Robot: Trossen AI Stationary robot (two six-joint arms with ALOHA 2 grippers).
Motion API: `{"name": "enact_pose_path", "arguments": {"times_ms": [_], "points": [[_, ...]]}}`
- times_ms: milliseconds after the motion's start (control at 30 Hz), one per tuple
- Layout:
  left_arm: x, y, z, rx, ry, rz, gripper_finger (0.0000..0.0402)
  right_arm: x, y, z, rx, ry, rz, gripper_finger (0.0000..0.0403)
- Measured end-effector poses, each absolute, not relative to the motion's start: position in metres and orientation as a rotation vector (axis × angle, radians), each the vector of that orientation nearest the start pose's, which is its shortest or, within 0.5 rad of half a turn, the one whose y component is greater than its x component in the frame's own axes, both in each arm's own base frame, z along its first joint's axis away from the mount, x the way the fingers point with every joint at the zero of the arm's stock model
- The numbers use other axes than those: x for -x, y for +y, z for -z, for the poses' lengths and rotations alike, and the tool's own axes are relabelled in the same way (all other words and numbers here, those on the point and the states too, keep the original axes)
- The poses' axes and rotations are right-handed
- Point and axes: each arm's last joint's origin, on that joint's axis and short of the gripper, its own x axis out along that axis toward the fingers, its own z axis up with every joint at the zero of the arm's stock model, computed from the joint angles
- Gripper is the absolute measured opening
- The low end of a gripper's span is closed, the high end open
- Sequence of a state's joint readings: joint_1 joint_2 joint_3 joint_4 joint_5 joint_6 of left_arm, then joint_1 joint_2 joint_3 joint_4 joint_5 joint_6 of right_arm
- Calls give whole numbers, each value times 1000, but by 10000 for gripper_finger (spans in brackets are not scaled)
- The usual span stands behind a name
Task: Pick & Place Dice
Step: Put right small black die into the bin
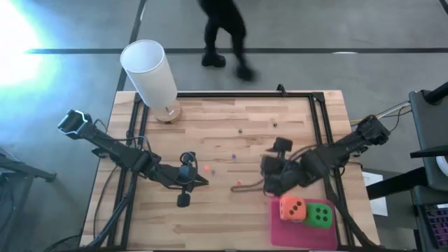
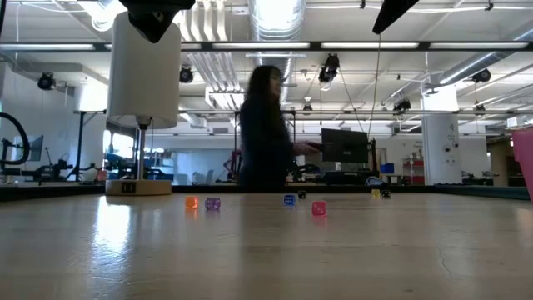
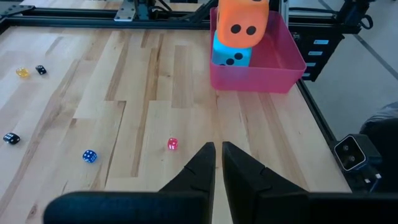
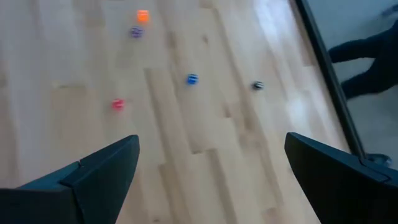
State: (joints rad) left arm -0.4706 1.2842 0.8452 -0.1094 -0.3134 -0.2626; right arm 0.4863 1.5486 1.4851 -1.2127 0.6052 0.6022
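The pink tray [image 1: 280, 227] sits at the near right corner of the table [image 1: 210, 119]. In the high view it holds an orange die [image 1: 292, 208] on its left side and a green die [image 1: 321, 214] on its right, the two touching. The left wrist view shows the orange die [image 3: 244, 22] stacked on a teal die [image 3: 231, 56] inside the tray [image 3: 255, 76]. A fourth large die cannot be made out.

The right gripper [image 1: 274, 165] hangs over the table just far-left of the tray, fingers spread wide with nothing between them; the right wrist view shows only bare wood in the gap between its fingers [image 4: 102, 168].

The left gripper [image 1: 185, 178] is over the table's near-left middle, well apart from the tray. Its fingers [image 3: 199, 168] are drawn almost together with only a thin slit between them, holding nothing.

Several tiny dice lie scattered mid-table: a red one [image 3: 172, 144], a blue one [image 3: 89, 156], black ones [image 3: 10, 138] and a yellow one [image 3: 22, 73].

A white cylinder [image 1: 150, 71] on a wooden base stands at the far left corner. A person [image 2: 265, 125] is beyond the far edge.
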Motion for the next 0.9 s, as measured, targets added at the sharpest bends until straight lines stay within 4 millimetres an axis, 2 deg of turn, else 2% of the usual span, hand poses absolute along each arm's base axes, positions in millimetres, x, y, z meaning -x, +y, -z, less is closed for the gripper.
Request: {"name": "enact_pose_path", "arguments": {"times_ms": [233,500,700,900], "points": [[-248,-116,-257,46,524,85,36,-254,74,-334,29,1001,494,400],[-248,-116,-257,44,529,84,36,-242,27,-331,-167,996,449,400],[-248,-116,-256,43,531,84,36,-234,11,-328,-206,954,498,400],[-247,-116,-256,40,538,83,36,-236,9,-319,-206,963,507,400]]}}
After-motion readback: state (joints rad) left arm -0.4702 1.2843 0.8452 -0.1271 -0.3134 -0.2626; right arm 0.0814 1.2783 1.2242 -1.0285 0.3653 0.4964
